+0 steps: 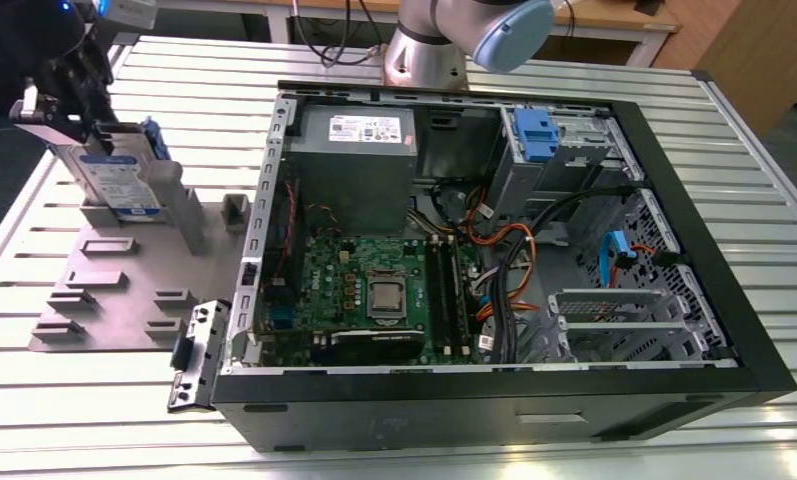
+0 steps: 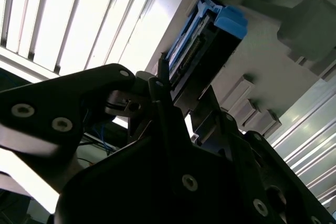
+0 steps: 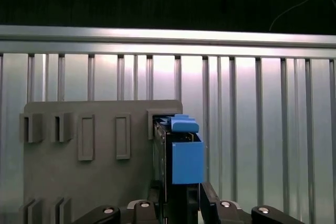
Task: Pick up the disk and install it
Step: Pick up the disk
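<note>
The disk (image 1: pixel 115 180) stands on edge in a slot at the far end of the grey holder plate (image 1: pixel 118 290), at the exterior view's left. It is silver with a white-and-blue label and a blue frame. My gripper (image 1: pixel 78 125) comes down onto its upper end. In the first wrist view the gripper (image 3: pixel 181 196) has one finger on each flat side of the disk (image 3: pixel 184 158), pressed against it. The second wrist view shows the dark fingers (image 2: pixel 163 95) flanking the disk (image 2: pixel 210 30), which still rests in the holder (image 2: pixel 252 61).
An open computer case (image 1: pixel 758 370) lies on the slatted metal table (image 1: pixel 718 130), with a motherboard (image 1: pixel 371 285), cables and a grey power supply (image 1: pixel 358 150) inside. A drive bay with a blue latch (image 1: pixel 538 135) sits at its far corner. The arm's base (image 1: pixel 432 55) stands behind the case.
</note>
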{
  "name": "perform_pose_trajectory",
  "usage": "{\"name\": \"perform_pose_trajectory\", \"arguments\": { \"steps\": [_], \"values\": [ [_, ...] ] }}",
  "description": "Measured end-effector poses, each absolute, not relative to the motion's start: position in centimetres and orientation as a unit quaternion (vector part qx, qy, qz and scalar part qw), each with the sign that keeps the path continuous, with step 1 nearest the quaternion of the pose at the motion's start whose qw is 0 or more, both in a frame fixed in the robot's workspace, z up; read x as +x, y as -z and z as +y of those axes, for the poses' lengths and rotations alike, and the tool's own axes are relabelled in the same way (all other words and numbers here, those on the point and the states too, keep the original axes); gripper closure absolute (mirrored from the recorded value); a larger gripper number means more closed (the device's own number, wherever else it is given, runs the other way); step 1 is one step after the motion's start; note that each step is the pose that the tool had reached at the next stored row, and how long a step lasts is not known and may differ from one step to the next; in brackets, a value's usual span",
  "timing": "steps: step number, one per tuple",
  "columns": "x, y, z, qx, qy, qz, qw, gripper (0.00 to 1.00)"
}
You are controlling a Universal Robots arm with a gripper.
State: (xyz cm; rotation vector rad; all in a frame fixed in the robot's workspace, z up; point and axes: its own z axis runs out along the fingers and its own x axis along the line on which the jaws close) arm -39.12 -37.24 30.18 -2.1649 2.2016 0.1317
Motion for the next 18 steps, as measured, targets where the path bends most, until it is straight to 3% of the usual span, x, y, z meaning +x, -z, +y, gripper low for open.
{"name": "perform_pose_trajectory", "arguments": {
  "steps": [18],
  "values": [
    [-39.12,-30.15,-37.33,-0.7,-0.043,0.712,0.026,0.58]
  ]
}}
